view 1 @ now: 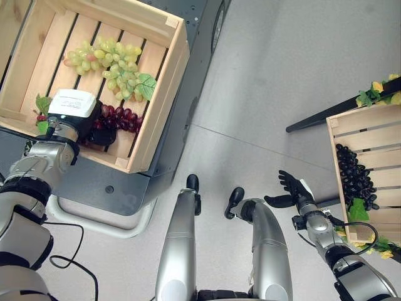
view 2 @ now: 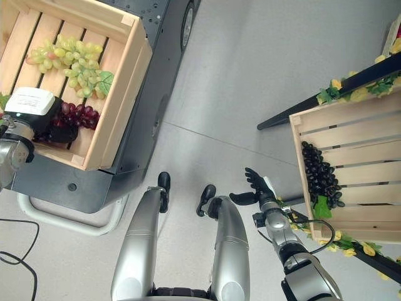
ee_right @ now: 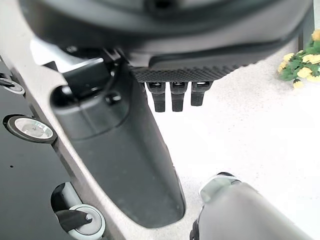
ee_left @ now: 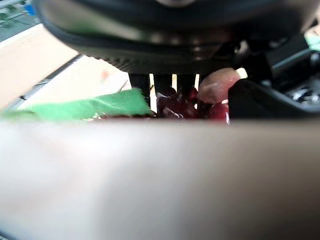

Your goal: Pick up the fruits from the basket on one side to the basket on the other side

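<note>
Resting against dark red grapes (view 1: 122,118), left robot hand (view 1: 100,133) in wooden crate (view 1: 164,94)

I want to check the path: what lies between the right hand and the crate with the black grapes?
In the left eye view, grey floor and a black stand leg separate the right hand from the crate holding the black grapes.

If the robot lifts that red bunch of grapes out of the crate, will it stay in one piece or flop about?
The red grapes are many small berries in a loose cluster, so they would probably sag and swing rather than stay stiff. The berries look glossy, so perhaps slippery. The left hand is down among them in the wooden crate.
</note>
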Robot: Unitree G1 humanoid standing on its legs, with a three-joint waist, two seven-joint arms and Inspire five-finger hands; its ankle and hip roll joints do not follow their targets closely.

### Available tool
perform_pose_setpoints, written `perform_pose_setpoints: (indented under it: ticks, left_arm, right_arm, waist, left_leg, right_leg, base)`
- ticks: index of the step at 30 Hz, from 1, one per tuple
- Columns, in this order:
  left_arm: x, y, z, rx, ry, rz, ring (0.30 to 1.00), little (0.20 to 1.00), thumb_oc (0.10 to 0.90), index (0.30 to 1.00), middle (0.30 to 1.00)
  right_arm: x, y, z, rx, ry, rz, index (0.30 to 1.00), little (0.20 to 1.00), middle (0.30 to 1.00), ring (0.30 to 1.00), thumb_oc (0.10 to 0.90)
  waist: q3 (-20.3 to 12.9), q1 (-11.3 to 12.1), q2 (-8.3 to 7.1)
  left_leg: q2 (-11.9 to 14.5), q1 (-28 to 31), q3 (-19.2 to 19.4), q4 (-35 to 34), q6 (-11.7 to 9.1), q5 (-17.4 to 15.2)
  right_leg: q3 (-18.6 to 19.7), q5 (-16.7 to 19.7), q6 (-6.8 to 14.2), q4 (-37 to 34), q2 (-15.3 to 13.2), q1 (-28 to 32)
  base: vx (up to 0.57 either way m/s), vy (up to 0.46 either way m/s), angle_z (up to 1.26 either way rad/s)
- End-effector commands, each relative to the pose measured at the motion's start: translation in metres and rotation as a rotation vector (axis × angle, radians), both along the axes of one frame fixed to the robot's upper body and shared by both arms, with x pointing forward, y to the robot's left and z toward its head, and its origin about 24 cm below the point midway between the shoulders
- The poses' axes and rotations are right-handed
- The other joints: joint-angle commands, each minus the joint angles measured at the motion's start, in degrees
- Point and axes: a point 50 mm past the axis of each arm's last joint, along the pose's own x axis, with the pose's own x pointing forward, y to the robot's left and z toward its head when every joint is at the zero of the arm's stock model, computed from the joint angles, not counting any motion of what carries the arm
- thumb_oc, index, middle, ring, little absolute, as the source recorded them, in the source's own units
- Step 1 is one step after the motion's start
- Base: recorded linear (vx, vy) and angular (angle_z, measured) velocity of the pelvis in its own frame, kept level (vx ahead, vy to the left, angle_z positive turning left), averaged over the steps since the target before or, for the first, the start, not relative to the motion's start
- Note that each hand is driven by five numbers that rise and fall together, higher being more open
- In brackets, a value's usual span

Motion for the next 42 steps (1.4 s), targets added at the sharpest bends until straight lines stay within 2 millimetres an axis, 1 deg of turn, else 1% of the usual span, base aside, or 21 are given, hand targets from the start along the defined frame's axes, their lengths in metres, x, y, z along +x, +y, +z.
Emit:
perform_pose_setpoints:
  ticks: [1, 3, 9, 10, 11, 12, 14, 15, 18, 20, 24, 25, 28, 31, 33, 34, 35, 37, 40, 41, 42]
  left_arm:
    - [0.014, -0.019, 0.0, -0.17, -0.122, -0.006, 0.3, 0.3, 0.4, 0.3, 0.3]
    - [0.011, -0.015, -0.002, -0.201, -0.142, 0.006, 0.3, 0.3, 0.4, 0.3, 0.3]
    - [-0.001, -0.001, -0.012, -0.472, -0.276, 0.075, 0.3, 0.3, 0.4, 0.3, 0.3]
    - [-0.001, -0.001, -0.012, -0.472, -0.276, 0.075, 0.3, 0.3, 0.4, 0.3, 0.3]
    - [-0.007, 0.005, -0.016, -0.588, -0.336, 0.095, 0.3, 0.3, 0.4, 0.3, 0.3]
    - [-0.008, 0.006, -0.017, -0.597, -0.336, 0.1, 0.3, 0.3, 0.4, 0.3, 0.3]
    - [-0.011, 0.009, -0.018, -0.695, -0.385, 0.107, 0.3, 0.3, 0.4, 0.3, 0.3]
    - [-0.014, 0.011, -0.018, -0.785, -0.416, 0.109, 0.3, 0.3, 0.4, 0.3, 0.3]
    - [-0.02, 0.013, -0.024, -0.943, -0.476, 0.098, 0.3, 0.3, 0.4, 0.3, 0.3]
    - [-0.023, 0.015, -0.025, -1.001, -0.489, 0.098, 0.3, 0.3, 0.4, 0.3, 0.3]
    - [-0.032, 0.018, -0.033, -1.22, -0.539, 0.093, 0.3, 0.3, 0.4, 0.3, 0.3]
    - [-0.033, 0.018, -0.034, -1.234, -0.538, 0.092, 0.3, 0.3, 0.4, 0.3, 0.3]
    - [-0.039, 0.015, -0.036, -1.349, -0.551, 0.033, 0.3, 0.3, 0.4, 0.3, 0.3]
    - [-0.043, 0.014, -0.03, -1.41, -0.559, -0.034, 0.3, 0.3, 0.4, 0.3, 0.3]
    - [-0.045, 0.014, -0.024, -1.501, -0.56, -0.101, 0.3, 0.3, 0.4, 0.3, 0.3]
    - [-0.045, 0.015, -0.024, -1.501, -0.56, -0.101, 0.3, 0.3, 0.4, 0.3, 0.3]
    - [-0.044, 0.011, -0.019, -1.61, -0.553, -0.174, 0.3, 0.3, 0.4, 0.3, 0.3]
    - [-0.044, 0.007, -0.016, -1.659, -0.554, -0.218, 0.3, 0.3, 0.4, 0.3, 0.3]
    - [-0.039, -0.011, -0.007, -1.76, -0.516, -0.352, 0.3, 0.3, 0.4, 0.3, 0.3]
    - [-0.037, -0.022, -0.002, -1.802, -0.48, -0.435, 0.3, 0.3, 0.4, 0.3, 0.3]
    - [-0.037, -0.027, 0.001, -1.801, -0.472, -0.458, 0.3, 0.3, 0.4, 0.3, 0.3]
  right_arm:
    - [-0.012, -0.03, 0.009, -0.02, -0.078, -0.078, 0.9, 0.9, 0.9, 0.9, 0.8]
    - [-0.014, -0.029, 0.007, -0.017, -0.075, -0.08, 0.9, 0.9, 0.9, 0.9, 0.8]
    - [-0.024, -0.023, -0.005, -0.008, -0.037, -0.091, 0.9, 0.9, 0.9, 0.9, 0.8]
    - [-0.024, -0.023, -0.005, -0.008, -0.037, -0.091, 0.9, 0.9, 0.9, 0.9, 0.8]
    - [-0.029, -0.021, -0.011, -0.006, -0.017, -0.092, 0.9, 0.9, 0.9, 0.9, 0.8]
    - [-0.029, -0.02, -0.012, -0.006, -0.014, -0.092, 0.9, 0.9, 0.9, 0.9, 0.8]
    - [-0.033, -0.018, -0.015, -0.002, -0.001, -0.089, 0.9, 0.9, 0.9, 0.9, 0.8]
    - [-0.037, -0.016, -0.019, -0.001, 0.013, -0.084, 0.9, 0.9, 0.9, 0.9, 0.8]
    - [-0.044, -0.01, -0.025, 0.013, 0.027, -0.082, 0.9, 0.9, 0.9, 0.9, 0.8]
    - [-0.046, -0.008, -0.027, 0.023, 0.03, -0.084, 0.9, 0.9, 0.9, 0.9, 0.8]
    - [-0.055, -0.003, -0.031, 0.065, 0.041, -0.079, 0.9, 0.9, 0.9, 0.9, 0.8]
    - [-0.056, -0.003, -0.032, 0.072, 0.043, -0.078, 0.9, 0.9, 0.9, 0.9, 0.8]
    - [-0.06, 0.005, -0.033, 0.143, 0.052, -0.052, 0.9, 0.9, 0.9, 0.9, 0.8]
    - [-0.064, 0.009, -0.035, 0.189, 0.067, -0.026, 0.9, 0.9, 0.9, 0.9, 0.8]
    - [-0.069, 0.015, -0.041, 0.254, 0.114, 0.014, 0.9, 0.9, 0.9, 0.9, 0.8]
    - [-0.069, 0.015, -0.041, 0.255, 0.114, 0.015, 0.9, 0.9, 0.9, 0.9, 0.8]
    - [-0.069, 0.022, -0.041, 0.288, 0.129, 0.052, 0.9, 0.9, 0.9, 0.9, 0.8]
    - [-0.067, 0.026, -0.039, 0.302, 0.119, 0.073, 0.9, 0.9, 0.9, 0.9, 0.8]
    - [-0.056, 0.04, -0.026, 0.337, 0.065, 0.118, 0.9, 0.9, 0.9, 0.9, 0.8]
    - [-0.05, 0.047, -0.016, 0.335, 0.017, 0.145, 0.9, 0.9, 0.9, 0.9, 0.8]
    - [-0.047, 0.05, -0.011, 0.337, 0.003, 0.159, 0.9, 0.9, 0.9, 0.9, 0.8]
  waist:
    - [-0.73, -2.81, 1.31]
    - [-0.73, -2.74, 1.38]
    - [-0.73, -2.37, 1.89]
    - [-0.73, -2.37, 1.89]
    - [-0.73, -2.29, 2.1]
    - [-0.73, -2.28, 2.13]
    - [-0.73, -2.25, 2.25]
    - [-1.44, -2.16, 2.48]
    - [-3.69, -2.28, 2.83]
    - [-4.64, -2.38, 2.92]
    - [-7.66, -2.65, 3.36]
    - [-8.06, -2.68, 3.42]
    - [-10.53, -2.95, 3.88]
    - [-12.52, -2.94, 4.27]
    - [-15.19, -2.75, 4.7]
    - [-15.14, -2.79, 4.72]
    - [-16.76, -2.48, 5.02]
    - [-17.73, -2.33, 5.15]
    - [-19.5, -2.14, 5.38]
    - [-20.33, -2.13, 5.45]
    - [-20.62, -2.16, 5.5]
  left_leg:
    - [-1.54, 9.14, 4.09, -7.72, 2.39, -1.59]
    - [-1.5, 10.37, 4.25, -8.14, 2.41, -1.65]
    - [-2.08, 18.86, 4.43, -11.63, 2.42, -1.41]
    - [-2.08, 18.86, 4.43, -11.63, 2.42, -1.41]
    - [-2.36, 22.01, 4.38, -12.75, 2.46, -1.38]
    - [-2.42, 22.56, 4.37, -12.98, 2.46, -1.37]
    - [-2.71, 25.15, 4.19, -14.14, 2.48, -1.25]
    - [-3.03, 27.32, 4.08, -15.35, 2.51, -1.2]
    - [-3.74, 30.92, 3.87, -17.34, 2.74, -1.35]
    - [-3.93, 32.14, 3.81, -17.97, 2.73, -1.38]
    - [-4.76, 37.42, 3.63, -20.84, 2.71, -1.5]
    - [-4.86, 38.04, 3.53, -21.28, 2.7, -1.45]
    - [-5.72, 41.86, 2.62, -24.85, 2.49, -0.73]
    - [-6.52, 44.59, 2.13, -28.22, 2.22, 0.1]
    - [-7.12, 47.35, 1.5, -32.09, 1.7, 1.2]
    - [-7.11, 47.49, 1.46, -32.21, 1.7, 1.26]
    - [-7.46, 49.18, 0.88, -34.29, 1.39, 1.89]
    - [-7.53, 49.87, 0.6, -35.53, 1.32, 2.31]
    - [-7.57, 51.44, -0.24, -38.71, 1.03, 3.63]
    - [-7.59, 52.16, -0.83, -40.29, 0.93, 4.25]
    - [-7.57, 52.49, -0.93, -41.06, 0.89, 4.52]
  right_leg:
    - [0.6, 8.74, 3.11, -4.16, -0.4, 4.64]
    - [0.65, 8.83, 3.21, -4.46, -0.52, 5.71]
    - [0.82, 9.19, 3.83, -6.46, -1.29, 12.73]
    - [0.82, 9.19, 3.83, -6.46, -1.29, 12.73]
    - [0.98, 9.31, 4.02, -7.18, -1.53, 15.43]
    - [1.01, 9.31, 4.04, -7.34, -1.55, 15.89]
    - [1.24, 9.47, 4.18, -8.11, -1.61, 18.04]
    - [1.42, 9.52, 4.35, -8.99, -1.72, 19.88]
    - [1.7, 9.59, 4.49, -10.82, -1.76, 23.09]
    - [1.8, 9.64, 4.42, -11.77, -1.69, 24.31]
    - [2.29, 9.64, 4.37, -15.87, -1.31, 29.74]
    - [2.37, 9.67, 4.36, -16.53, -1.24, 30.4]
    - [3.22, 10.25, 4.55, -21.49, -0.34, 34.52]
    - [3.26, 10.8, 4.77, -25.59, 0.46, 37.65]
    - [2.84, 11.08, 4.75, -30.7, 1.14, 41.33]
    - [2.79, 11.14, 4.75, -30.86, 1.17, 41.5]
    - [2.4, 11.27, 4.52, -33.89, 1.46, 43.98]
    - [2.26, 11.62, 4.4, -35.36, 1.71, 44.89]
    - [2.15, 12.58, 4.2, -39.28, 2.19, 47.02]
    - [2.45, 13.37, 4.25, -41.47, 2.46, 47.97]
    - [2.53, 13.78, 4.29, -42.42, 2.55, 48.32]
  base:
    - [0.01, -0.014, -0.05]
    - [0.0, -0.008, -0.02]
    - [0.01, -0.01, -0.12]
    - [0.03, -0.014, -0.07]
    - [0.03, -0.011, -0.03]
    - [0.04, -0.016, -0.07]
    - [0.04, -0.011, -0.09]
    - [0.05, -0.011, -0.05]
    - [0.07, -0.008, 0.0]
    - [0.07, -0.005, -0.01]
    - [0.09, -0.002, -0.03]
    - [0.11, -0.002, -0.05]
    - [0.1, -0.015, -0.09]
    - [0.08, -0.027, -0.04]
    - [0.1, -0.042, 0.01]
    - [0.11, -0.054, 0.03]
    - [0.07, -0.048, 0.03]
    - [0.05, -0.049, 0.03]
    - [0.01, -0.064, 0.04]
    - [-0.01, -0.063, 0.06]
    - [-0.03, -0.081, 0.05]
